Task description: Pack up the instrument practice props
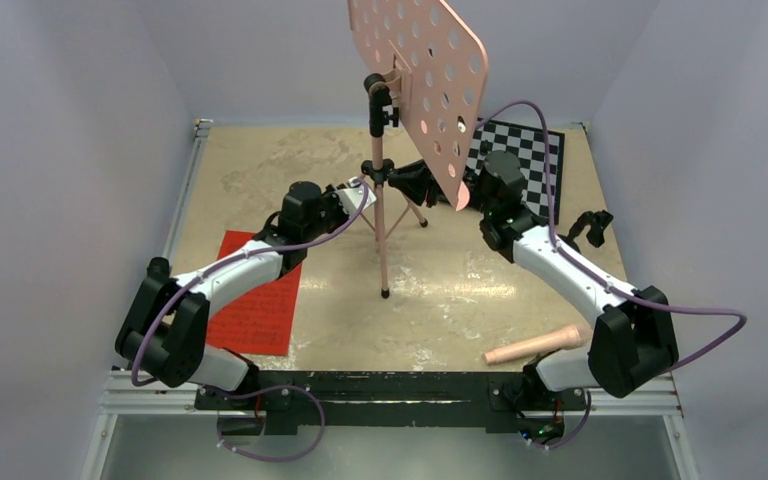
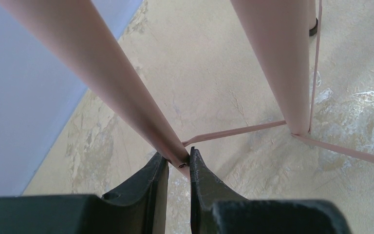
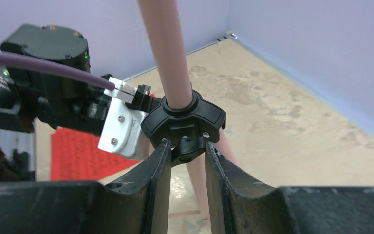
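Pink stand [image 1: 381, 250] stood upright at centre frame in the top view. Its perforated tray [image 1: 410, 62] was tilted at top centre, above the black upper pole. Both arms reached in from lower left and lower right and met at the stand's black hub [image 1: 378, 170].

Left tool [image 2: 179, 163]: in the left wrist view the jaws were nearly shut, w/ only a thin gap. They pinched the lower end of a pink leg [image 2: 117, 83] where a thin brace strip joined it. The stand's centre pole ran down the upper right of that view. From the top view the left tool [image 1: 360, 190] sat just left of the hub.

Right tool [image 3: 185, 146]: jaws narrow, closed on the small black lug under the hub [image 3: 185, 119], w/ the pink tube rising straight out of the hub to the top of the frame. From the top view the right tool [image 1: 415, 183] sat just right of the hub, under the tray's lower edge.

Red pages [image 1: 260, 305] lay flat at lower left on the surface [image 1: 460, 290], partly under the left arm. Chessboard [image 1: 530, 150] lay at upper right, behind the right arm. Mic stand [image 1: 592, 225], small and black, sat at right, near the right arm; its detail was too small to tell. Peach rod [image 1: 535, 346] lay on its side at lower right, just beside the right arm's base.
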### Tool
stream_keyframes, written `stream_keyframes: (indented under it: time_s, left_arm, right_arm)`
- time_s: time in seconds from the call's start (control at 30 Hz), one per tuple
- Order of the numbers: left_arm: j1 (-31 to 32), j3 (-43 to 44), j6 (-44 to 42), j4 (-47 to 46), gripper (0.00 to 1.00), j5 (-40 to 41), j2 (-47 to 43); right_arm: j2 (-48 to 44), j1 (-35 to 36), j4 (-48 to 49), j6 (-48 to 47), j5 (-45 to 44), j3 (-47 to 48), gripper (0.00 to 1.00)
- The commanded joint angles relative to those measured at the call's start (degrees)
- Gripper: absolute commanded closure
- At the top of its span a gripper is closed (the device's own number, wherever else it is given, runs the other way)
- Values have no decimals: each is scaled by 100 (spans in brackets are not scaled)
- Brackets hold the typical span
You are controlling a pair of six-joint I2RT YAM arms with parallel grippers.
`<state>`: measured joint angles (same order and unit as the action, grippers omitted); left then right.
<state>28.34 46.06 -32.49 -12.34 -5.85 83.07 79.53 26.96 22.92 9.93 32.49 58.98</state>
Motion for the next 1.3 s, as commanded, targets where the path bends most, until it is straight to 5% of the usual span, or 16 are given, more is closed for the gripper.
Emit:
stream_keyframes:
  time_s: [0.0, 0.23, 0.53, 0.8, 0.97, 1.03, 1.13, 1.27]
  left_arm:
    - [154, -383, -354, 1963, 100, -197, 682]
    - [149, -324, -356, 1994, 100, -195, 729]
    - [154, -209, -315, 2034, 100, -232, 844]
    - [176, -152, -302, 2069, 100, -224, 900]
    - [175, -167, -302, 2069, 100, -232, 879]
    - [173, -190, -290, 2064, 100, -231, 855]
    - [179, -240, -280, 2045, 100, -244, 807]
    - [178, -293, -283, 1991, 100, -272, 761]
  right_arm:
    - [35, -136, -16, -1698, -308, -343, 86]
    - [47, -39, 367, -2800, -128, -522, 100]
    - [107, -7, 1058, -5822, 244, -1055, 100]
    - [12, 2, 700, -8845, 825, -1324, 100]
    - [-344, -3, 476, -9526, 1154, -1654, 100]
    - [-574, -14, 428, -9425, 1124, -1859, 92]
    - [-1061, -16, 130, -8793, 904, -2144, 59]
    - [-1841, -29, -1036, -7543, 563, -2196, 39]
